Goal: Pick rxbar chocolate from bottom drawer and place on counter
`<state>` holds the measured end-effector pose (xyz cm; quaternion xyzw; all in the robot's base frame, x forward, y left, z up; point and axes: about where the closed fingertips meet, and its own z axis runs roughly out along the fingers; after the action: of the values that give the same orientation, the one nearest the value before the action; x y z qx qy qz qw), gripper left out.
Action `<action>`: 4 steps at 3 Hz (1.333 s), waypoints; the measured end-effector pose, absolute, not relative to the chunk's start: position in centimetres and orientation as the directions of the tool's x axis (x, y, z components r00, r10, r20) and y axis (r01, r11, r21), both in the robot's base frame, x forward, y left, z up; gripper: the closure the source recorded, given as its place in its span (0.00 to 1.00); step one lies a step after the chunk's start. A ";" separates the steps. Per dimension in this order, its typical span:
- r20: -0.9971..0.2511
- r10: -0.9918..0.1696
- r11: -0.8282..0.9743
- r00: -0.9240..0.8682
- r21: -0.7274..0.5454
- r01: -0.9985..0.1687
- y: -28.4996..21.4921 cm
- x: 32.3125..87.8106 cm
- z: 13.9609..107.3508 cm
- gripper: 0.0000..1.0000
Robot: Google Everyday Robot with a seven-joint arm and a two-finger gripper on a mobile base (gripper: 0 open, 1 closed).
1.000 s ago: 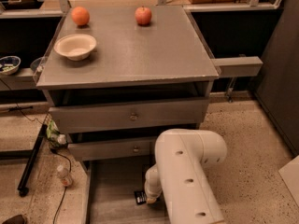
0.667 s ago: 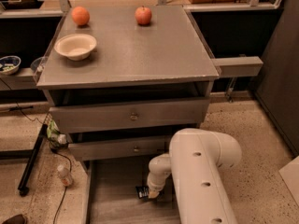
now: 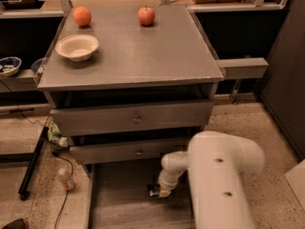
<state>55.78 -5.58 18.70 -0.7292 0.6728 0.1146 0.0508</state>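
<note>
I have the gripper [image 3: 161, 192] low in the bottom drawer [image 3: 119, 206], with the bar [image 3: 153, 190] just beside it at nine o'clock. Whether it grips, I cannot tell. Next I'd lift the bar to the surface [image 3: 143, 51] at twelve.

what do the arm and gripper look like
The arm is creamy white: a fat rounded link with two small dark dots, narrowing to a rounded wrist. The gripper, low in the bottom drawer, is small, pale with dark parts. No cables show.
</note>
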 end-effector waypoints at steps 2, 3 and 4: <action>-0.205 -0.977 0.059 -0.058 -0.001 -0.998 -12.1 55.1 24.4 1.00; -0.197 -0.979 0.052 -0.049 -0.010 -0.999 -12.0 54.9 25.3 1.00; -0.171 -0.985 0.039 -0.032 -0.036 -0.999 -12.0 54.5 28.0 1.00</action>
<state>54.52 -12.03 27.98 -0.6918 0.7167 0.0464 0.0743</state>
